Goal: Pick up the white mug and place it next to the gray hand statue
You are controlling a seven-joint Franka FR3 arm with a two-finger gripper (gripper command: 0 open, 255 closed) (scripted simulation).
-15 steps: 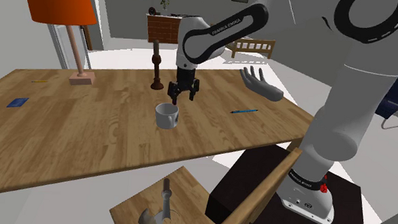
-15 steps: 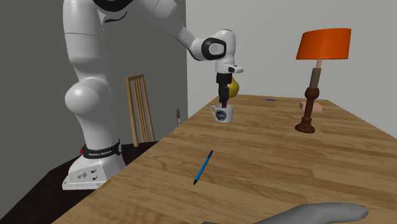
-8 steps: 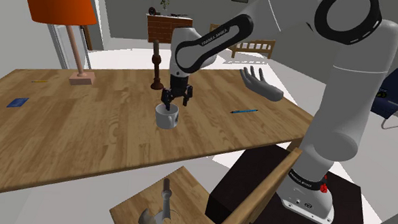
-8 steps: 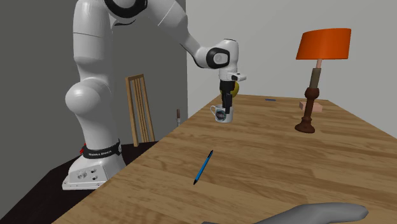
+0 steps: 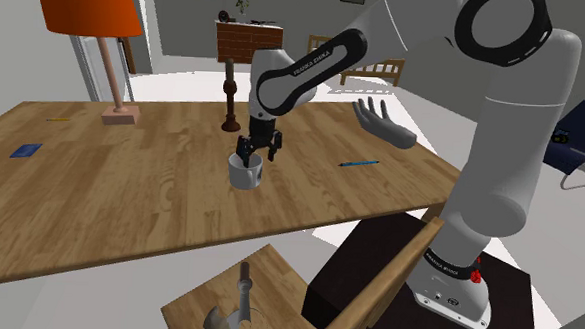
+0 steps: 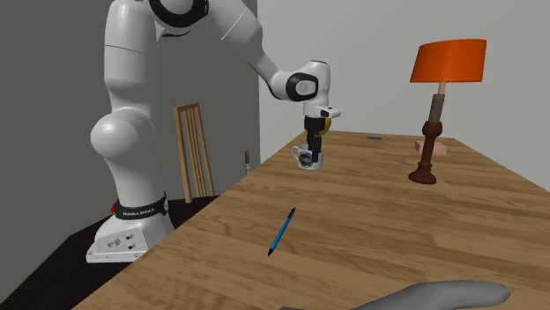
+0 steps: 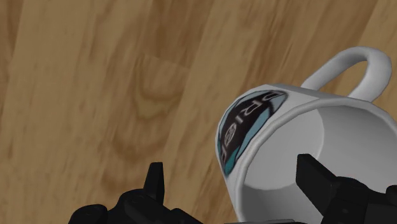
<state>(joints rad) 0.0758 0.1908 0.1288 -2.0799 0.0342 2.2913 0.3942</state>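
On the wooden table (image 5: pixel 129 198) your white mug (image 5: pixel 245 174) stands upright, a dark round logo on its side. It is well apart from the gray hand statue (image 5: pixel 384 126), which has a blue pen (image 5: pixel 359 164) near it. Your gripper (image 5: pixel 254 157) is down at the mug's rim with its fingers (image 7: pixel 154 181) apart. In the wrist view, one is inside the mug and the other outside its wall, not clasping it.

Jaws apart astride wall of white mug (image 7: pixel 305 133).

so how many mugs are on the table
1: the white mug stands on the wooden table, with the open gripper straddling its rim. No other mug shows; none seems hidden.
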